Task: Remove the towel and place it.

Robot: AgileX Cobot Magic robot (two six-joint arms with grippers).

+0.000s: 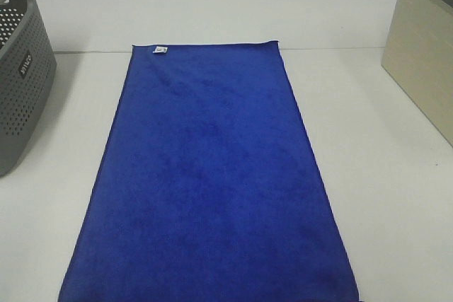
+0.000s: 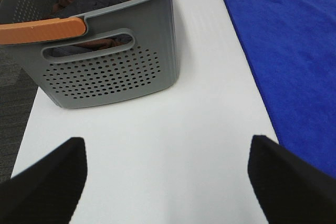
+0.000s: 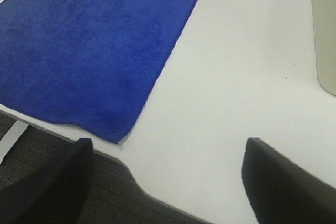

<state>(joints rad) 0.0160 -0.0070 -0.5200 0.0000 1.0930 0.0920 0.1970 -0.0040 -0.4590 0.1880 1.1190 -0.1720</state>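
The deep blue towel lies spread flat down the middle of the white table, its small white tag at the far left corner. It also shows in the left wrist view and in the right wrist view, where its near corner reaches the table's front edge. My left gripper is open and empty over bare table between the basket and the towel's left edge. My right gripper is open and empty over the table's front edge, just right of the towel's near corner. Neither gripper shows in the exterior view.
A grey perforated basket stands at the far left; in the left wrist view the basket has an orange handle and holds brown and grey cloth. A beige box stands at the far right. Dark floor lies beyond the table's front edge.
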